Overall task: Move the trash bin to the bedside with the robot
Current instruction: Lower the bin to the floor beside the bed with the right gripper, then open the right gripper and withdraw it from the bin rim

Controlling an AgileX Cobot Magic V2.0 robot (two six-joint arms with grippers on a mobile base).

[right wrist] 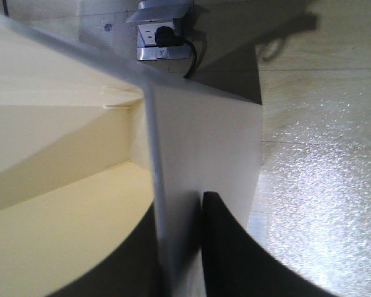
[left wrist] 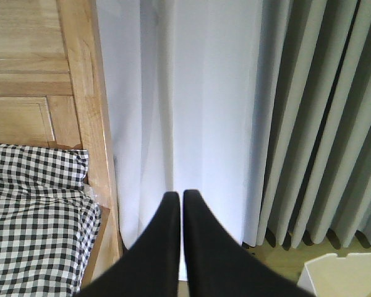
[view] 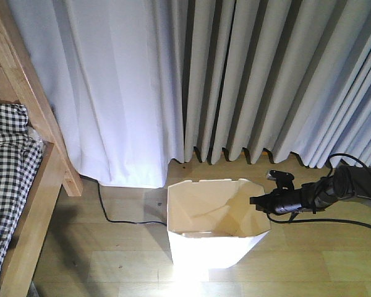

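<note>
The white trash bin (view: 217,235) stands on the wooden floor in front of the curtains, cream inside. My right gripper (view: 255,201) on its thin black arm is shut on the bin's right rim. In the right wrist view the bin's wall (right wrist: 198,148) runs between the two black fingers (right wrist: 226,247), one inside and one outside. The bed (view: 25,185) with its light wooden frame and checked cover (view: 6,167) is at the far left, a gap of floor between it and the bin. My left gripper (left wrist: 176,198) is shut and empty, raised before the white curtain beside the bed frame (left wrist: 86,124).
White and grey curtains (view: 235,80) hang across the back. A black cable (view: 111,213) trails on the floor left of the bin. A floor socket with a black plug (right wrist: 161,34) shows beyond the bin. The bin's corner (left wrist: 346,275) shows low right in the left wrist view.
</note>
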